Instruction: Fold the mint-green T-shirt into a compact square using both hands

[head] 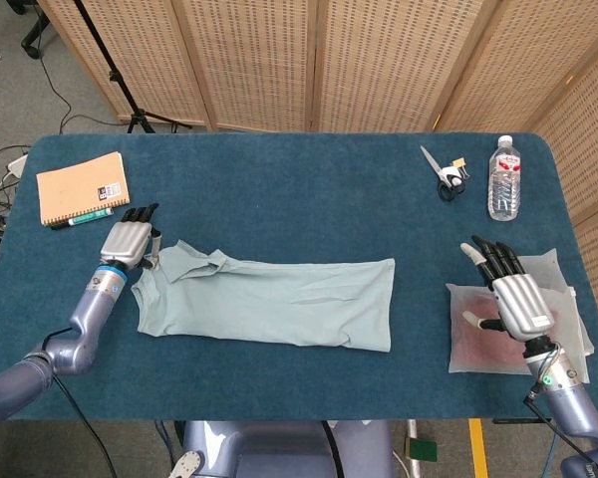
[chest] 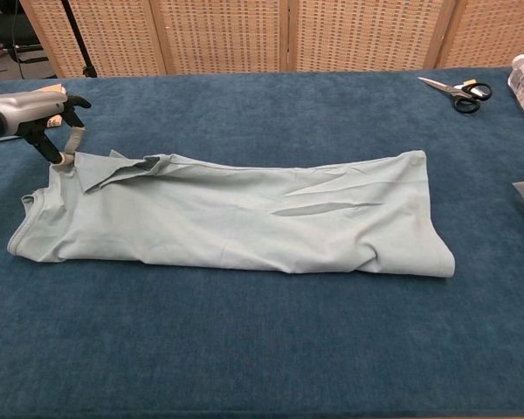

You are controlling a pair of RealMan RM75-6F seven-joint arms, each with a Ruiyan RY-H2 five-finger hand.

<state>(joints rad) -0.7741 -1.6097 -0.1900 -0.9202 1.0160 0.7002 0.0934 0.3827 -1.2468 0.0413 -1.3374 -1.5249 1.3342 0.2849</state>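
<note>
The mint-green T-shirt (head: 269,299) lies on the blue table as a long strip folded lengthwise, neck end to the left; the chest view shows it too (chest: 236,214). My left hand (head: 127,242) is at the shirt's far left corner. In the chest view that left hand (chest: 31,106) pinches the folded sleeve corner between thumb and a fingertip, low over the cloth. My right hand (head: 513,294) hovers with fingers spread over the bags at the table's right side, well away from the shirt's hem. The chest view does not show it.
A tan notebook (head: 82,186) and a pen (head: 80,219) lie at the back left. Scissors (head: 442,171) and a water bottle (head: 504,179) stand at the back right. Translucent bags (head: 568,329) lie at the right edge. Wicker screens stand behind the table.
</note>
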